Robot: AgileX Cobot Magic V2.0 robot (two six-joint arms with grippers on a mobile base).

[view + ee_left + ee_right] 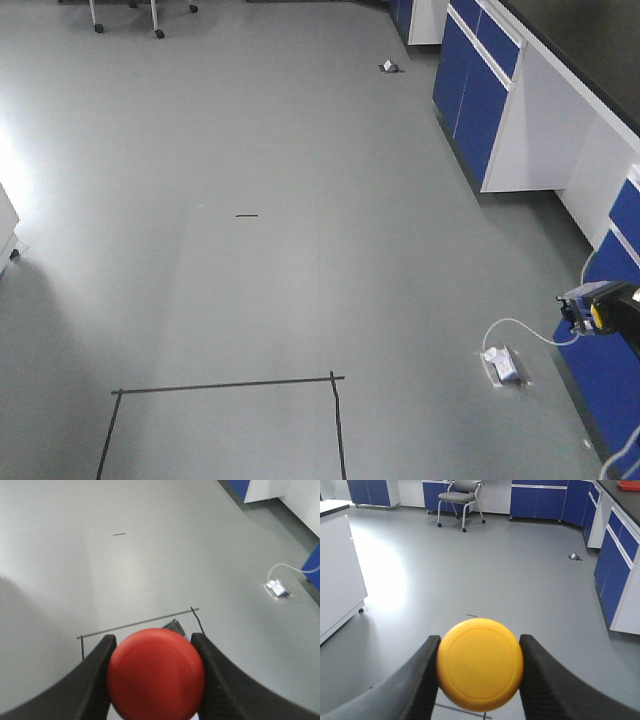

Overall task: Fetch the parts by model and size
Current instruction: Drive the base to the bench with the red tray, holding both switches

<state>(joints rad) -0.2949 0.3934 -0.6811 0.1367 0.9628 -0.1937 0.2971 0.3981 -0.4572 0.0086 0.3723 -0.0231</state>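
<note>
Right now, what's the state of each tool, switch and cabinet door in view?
left tool, shut on red-cap switch
red-cap switch, gripped, cap facing the camera
right tool, shut on yellow-cap switch
yellow-cap switch, gripped, cap facing the camera
blue cabinet doors, closed

A grey floor [250, 150] is seen throughout, brightened by glare at 9 o'clock. Blue-and-white cabinets [480, 90] are ranged from 1 to 4 o'clock. A black tape outline [225, 385] is marked at 6 o'clock. A grey chair [460, 497] is seen at 12 o'clock in the right wrist view.
</note>
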